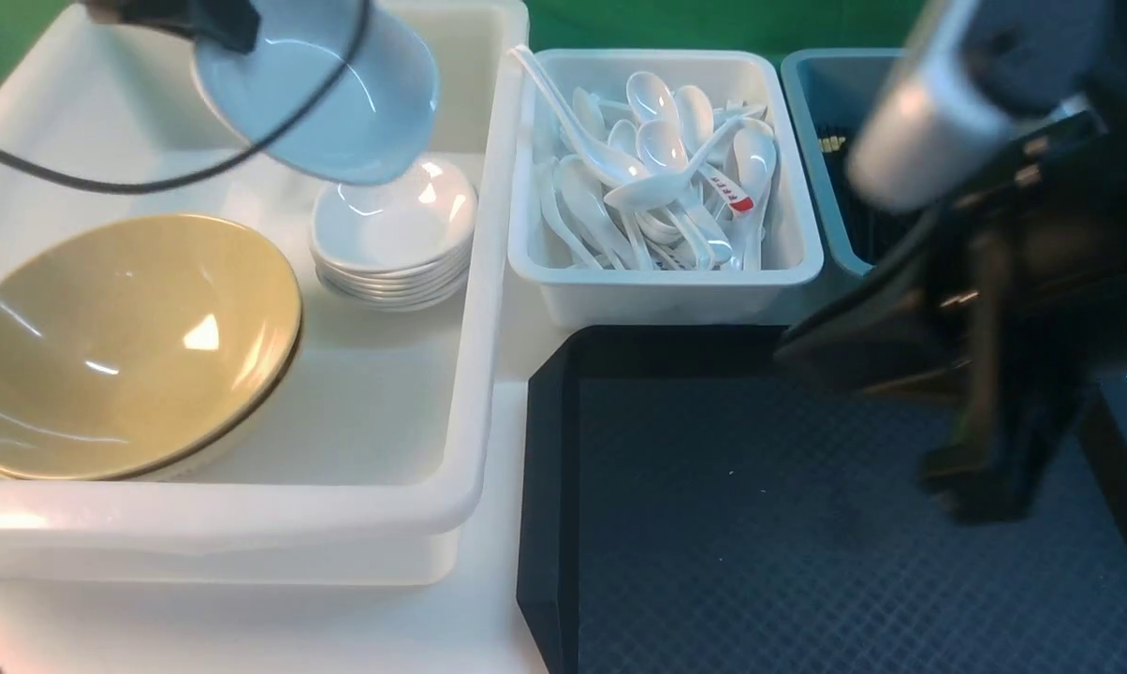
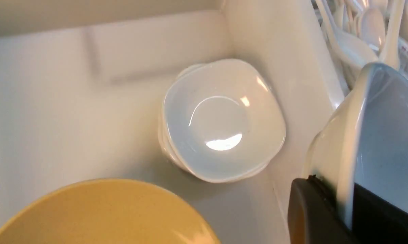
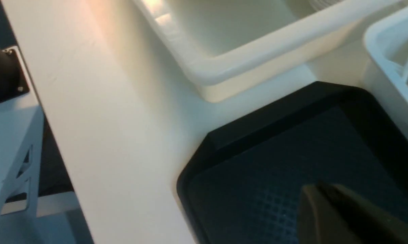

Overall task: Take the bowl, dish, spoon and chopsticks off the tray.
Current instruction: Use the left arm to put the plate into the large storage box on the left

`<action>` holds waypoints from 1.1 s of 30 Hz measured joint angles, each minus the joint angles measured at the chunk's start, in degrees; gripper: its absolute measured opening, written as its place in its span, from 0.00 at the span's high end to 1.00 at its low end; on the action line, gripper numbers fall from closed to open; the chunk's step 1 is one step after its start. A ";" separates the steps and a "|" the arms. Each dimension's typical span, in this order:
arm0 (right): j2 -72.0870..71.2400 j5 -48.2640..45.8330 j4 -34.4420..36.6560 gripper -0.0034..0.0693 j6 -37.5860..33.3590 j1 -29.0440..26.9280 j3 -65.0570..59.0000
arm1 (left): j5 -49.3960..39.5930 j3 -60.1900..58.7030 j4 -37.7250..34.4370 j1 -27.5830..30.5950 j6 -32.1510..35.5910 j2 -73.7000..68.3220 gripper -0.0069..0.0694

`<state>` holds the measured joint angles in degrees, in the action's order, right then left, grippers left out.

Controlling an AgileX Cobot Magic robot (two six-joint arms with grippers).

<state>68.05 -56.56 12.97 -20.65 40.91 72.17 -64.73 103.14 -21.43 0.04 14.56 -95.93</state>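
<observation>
My left gripper (image 1: 231, 33) is shut on the rim of the small white dish (image 1: 339, 103) and holds it tilted above a stack of similar white dishes (image 1: 395, 225) in the big white bin. The left wrist view shows the gripper (image 2: 344, 210) on the dish (image 2: 387, 135), with the stack (image 2: 221, 118) below. The yellow bowl (image 1: 124, 342) lies tilted in the same bin. The black tray (image 1: 545, 487) shows a bare floor. My right gripper (image 1: 985, 487) is shut and empty high above it, as the right wrist view (image 3: 321, 203) also shows. Several white spoons (image 1: 657, 159) lie in a smaller bin. The chopsticks are hidden.
The big white bin (image 1: 470, 374) stands left of the tray. The spoon bin (image 1: 666, 281) stands behind the tray. A grey-blue bin (image 1: 807, 112) at the back right is mostly hidden by my right arm. A black cable (image 1: 105, 183) hangs across the big bin.
</observation>
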 joint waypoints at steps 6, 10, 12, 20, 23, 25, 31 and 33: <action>2.53 -0.03 0.06 0.89 0.45 1.35 0.00 | 5.45 -0.52 -8.05 1.39 8.42 -5.43 0.91; 2.55 -2.85 0.01 0.89 1.50 1.35 0.00 | 10.08 -0.58 -6.52 0.83 8.77 -10.19 0.91; 2.55 -4.81 -0.04 0.89 1.99 1.35 0.00 | 12.54 -0.58 -3.91 0.83 7.15 -12.52 0.91; 2.19 -5.89 -0.08 0.89 3.41 1.35 0.00 | 17.30 -0.58 0.88 -0.12 1.96 -20.51 0.82; 2.19 -6.50 -0.15 0.89 3.46 1.35 0.00 | 18.17 -0.58 2.01 -1.13 2.65 -23.23 0.72; 2.19 -7.18 -0.15 0.89 3.46 1.35 0.00 | 18.13 -0.58 3.84 -1.74 3.18 -24.20 0.65; 2.19 -8.06 -0.22 0.89 3.46 1.35 0.00 | 16.09 -0.02 13.66 -3.76 1.89 -24.47 0.24; 2.19 -8.06 -0.34 0.89 3.46 1.35 0.00 | 13.71 2.37 17.85 -3.97 -0.35 -23.57 0.11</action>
<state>70.24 -64.62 12.63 -17.19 42.26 72.17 -51.02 105.51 -3.58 -3.93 14.21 -119.50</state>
